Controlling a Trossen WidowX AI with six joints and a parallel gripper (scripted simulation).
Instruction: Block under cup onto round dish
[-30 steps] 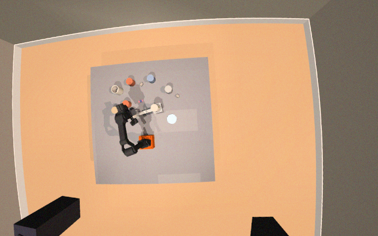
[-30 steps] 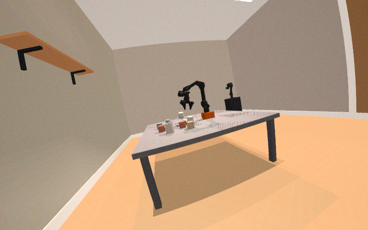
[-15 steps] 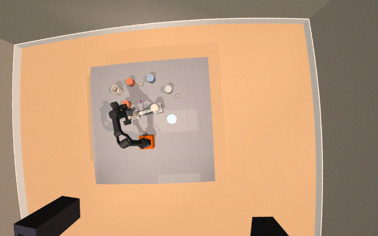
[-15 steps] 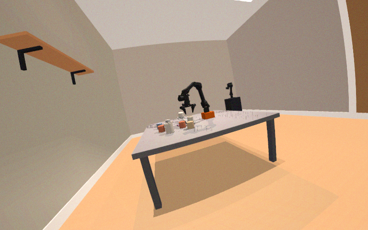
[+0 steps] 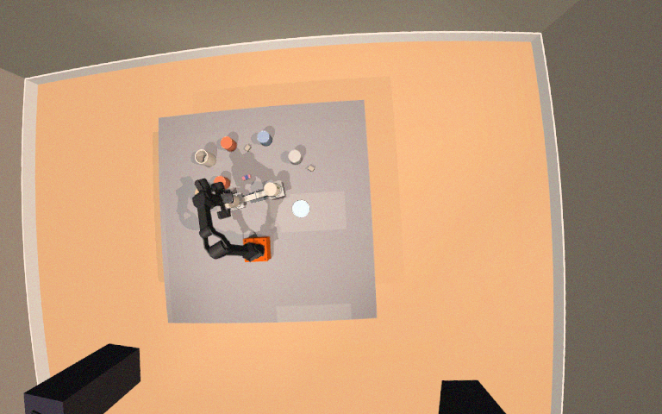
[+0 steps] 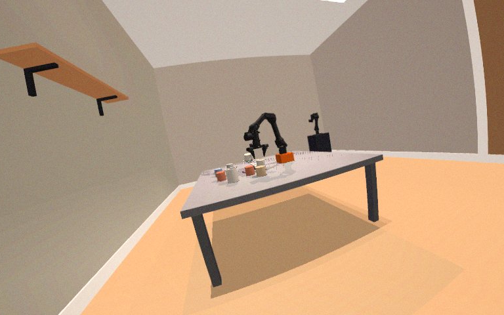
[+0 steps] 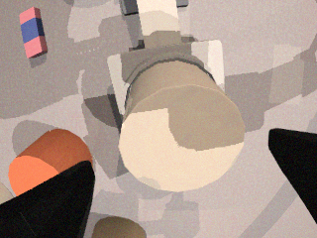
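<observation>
My gripper (image 5: 224,200) (image 6: 258,155) (image 7: 183,156) is open and empty, pointing down above the left cup of the balance. This cream cup (image 5: 235,201) (image 6: 260,162) (image 7: 173,159) lies between the two spread fingertips in the wrist view, with the fingers apart from it. The other cream cup (image 5: 270,188) (image 6: 247,157) stands on the right end of the balance (image 5: 252,197) (image 7: 158,20). How far the beam tilts is hard to tell. The pale round dish (image 5: 301,209) lies to the right of the balance and bears nothing. No block shows under either cup.
An orange cup (image 5: 221,182) (image 6: 249,170) (image 7: 54,154) and a tan cup (image 6: 261,170) (image 7: 119,229) stand close by the gripper. A pink and blue block (image 5: 246,177) (image 7: 33,32) lies behind the beam. Several other cups and two small blocks stand farther back.
</observation>
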